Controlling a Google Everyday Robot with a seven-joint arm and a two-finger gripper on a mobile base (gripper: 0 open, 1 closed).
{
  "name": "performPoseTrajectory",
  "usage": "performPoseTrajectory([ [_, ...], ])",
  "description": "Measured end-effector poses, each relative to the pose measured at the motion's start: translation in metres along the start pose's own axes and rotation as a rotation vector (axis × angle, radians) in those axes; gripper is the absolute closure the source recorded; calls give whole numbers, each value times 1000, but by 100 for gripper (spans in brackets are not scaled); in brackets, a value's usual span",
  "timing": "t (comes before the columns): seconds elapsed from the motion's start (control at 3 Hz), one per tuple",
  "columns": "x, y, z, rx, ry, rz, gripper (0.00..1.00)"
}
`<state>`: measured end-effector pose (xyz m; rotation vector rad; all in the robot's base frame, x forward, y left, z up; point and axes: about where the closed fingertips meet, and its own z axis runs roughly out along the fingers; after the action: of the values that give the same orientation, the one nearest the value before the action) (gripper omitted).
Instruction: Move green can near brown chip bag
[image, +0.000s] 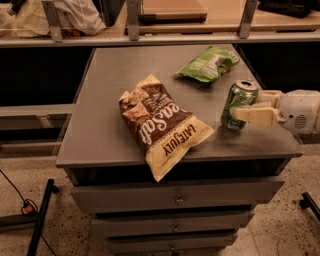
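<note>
The green can (237, 103) stands slightly tilted on the grey cabinet top (110, 95), right of centre. My gripper (241, 110) reaches in from the right edge and is opening to let go of the can, one cream finger (255, 114) across its front. The brown chip bag (160, 123) lies flat at the middle front, its cream end hanging over the front edge. A short gap separates the can from the bag's right edge.
A smaller green bag (208, 63) lies at the back right of the top. Drawers (175, 200) are below the front edge. A shelf with metal posts (132, 20) runs behind the cabinet. A black stand leg (42, 215) is on the floor at left.
</note>
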<state>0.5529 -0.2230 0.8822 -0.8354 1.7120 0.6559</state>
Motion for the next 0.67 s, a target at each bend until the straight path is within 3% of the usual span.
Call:
performPoseTrajectory([
  [0.33, 3, 10, 2, -51, -21, -29, 13],
  [0.67, 4, 19, 4, -116, -32, -53, 0],
])
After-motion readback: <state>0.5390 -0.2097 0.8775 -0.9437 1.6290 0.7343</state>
